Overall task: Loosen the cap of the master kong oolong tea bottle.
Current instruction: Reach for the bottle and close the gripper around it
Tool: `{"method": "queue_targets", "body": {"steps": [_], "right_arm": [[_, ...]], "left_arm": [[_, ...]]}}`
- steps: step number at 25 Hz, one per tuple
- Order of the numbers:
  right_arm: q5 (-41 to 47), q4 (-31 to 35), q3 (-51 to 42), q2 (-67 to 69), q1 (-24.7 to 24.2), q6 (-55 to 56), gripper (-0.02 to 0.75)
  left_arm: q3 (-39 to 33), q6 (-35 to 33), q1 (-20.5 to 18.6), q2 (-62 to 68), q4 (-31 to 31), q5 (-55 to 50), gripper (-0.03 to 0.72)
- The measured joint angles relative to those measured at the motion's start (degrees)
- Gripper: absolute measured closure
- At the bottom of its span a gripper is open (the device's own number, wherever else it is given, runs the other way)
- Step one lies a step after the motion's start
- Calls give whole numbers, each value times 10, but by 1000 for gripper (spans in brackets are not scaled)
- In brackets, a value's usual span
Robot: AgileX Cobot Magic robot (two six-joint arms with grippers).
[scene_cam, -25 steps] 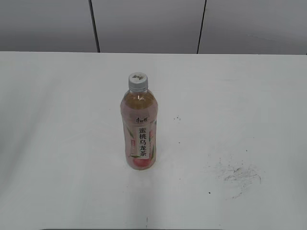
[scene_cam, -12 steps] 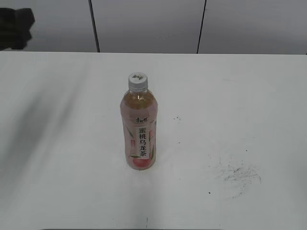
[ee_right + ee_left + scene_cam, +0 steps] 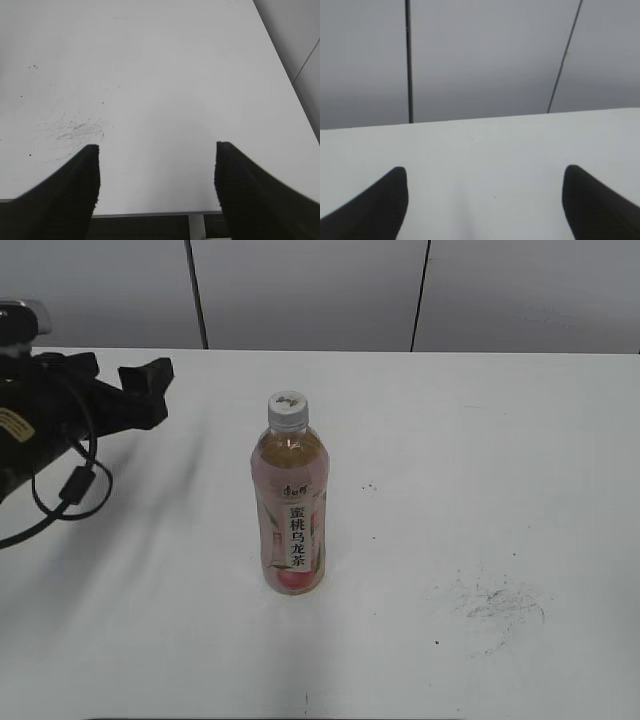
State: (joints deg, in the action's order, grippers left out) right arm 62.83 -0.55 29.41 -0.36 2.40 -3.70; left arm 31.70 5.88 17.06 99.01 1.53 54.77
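Left arm has swung into your exterior view from the left edge; bottle hasn't moved. Left gripper (image 3: 150, 380) has its fingers spread wide, nothing between them, well apart from the master kong oolong tea bottle (image 3: 291, 510). It stands upright mid-table (image 3: 480, 440), cap (image 3: 287, 409) on. Right gripper (image 3: 157, 190) is spread too, holding nothing, off the near table edge, with the scuff marks (image 3: 72, 131) ahead and to its left.
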Motion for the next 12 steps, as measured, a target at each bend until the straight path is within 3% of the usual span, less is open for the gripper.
{"method": "queue_targets", "body": {"steps": [7, 12], "right_arm": [[0, 0, 0, 0, 0, 0, 202], [0, 0, 0, 0, 0, 0, 202]], "left_arm": [[-115, 43, 0, 2, 82, 131, 125], [-187, 44, 0, 1, 122, 137, 125]]}}
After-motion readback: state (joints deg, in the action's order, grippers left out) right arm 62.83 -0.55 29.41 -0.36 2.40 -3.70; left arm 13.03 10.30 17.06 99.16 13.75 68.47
